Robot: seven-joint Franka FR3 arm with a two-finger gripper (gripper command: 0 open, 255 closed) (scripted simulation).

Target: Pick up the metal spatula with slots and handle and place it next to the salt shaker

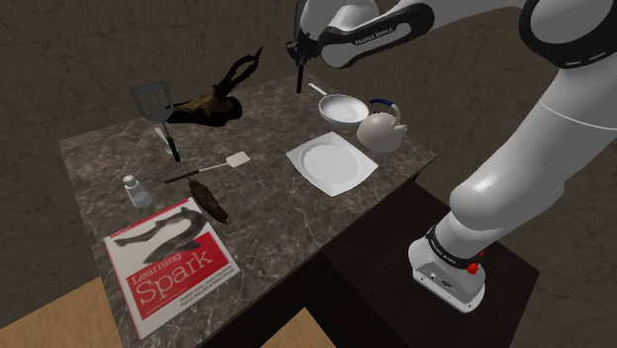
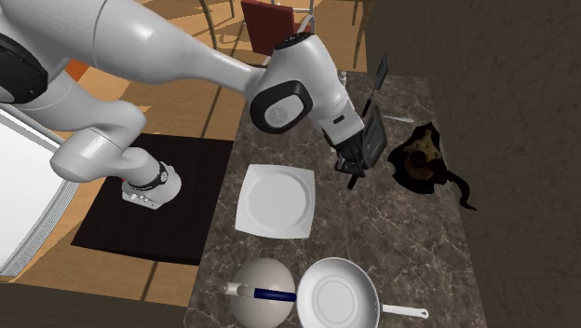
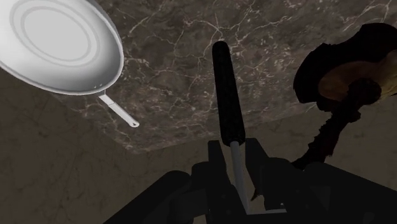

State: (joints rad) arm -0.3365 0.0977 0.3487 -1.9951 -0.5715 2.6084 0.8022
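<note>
My gripper (image 1: 300, 61) hangs high above the table's far edge, between the pan and the dark sculpture. It is shut on the metal shaft of a spatula (image 3: 228, 95), whose black handle points down away from the fingers. The spatula's grey slotted blade (image 2: 374, 140) stands up beside the hand. The salt shaker (image 1: 136, 190), small and clear with a pale cap, stands near the table's left side in the shoulder view, far from the gripper (image 3: 234, 149). A second slotted spatula (image 1: 153, 101) leans by the sculpture.
On the dark marble table (image 1: 277, 222) lie a white-bladed spatula (image 1: 235, 161), a red and white book (image 1: 168, 259), a small brown object (image 1: 208, 201), a square white plate (image 1: 333, 163), a kettle (image 1: 381, 127), a pan (image 1: 341, 109) and the dark sculpture (image 1: 208, 107).
</note>
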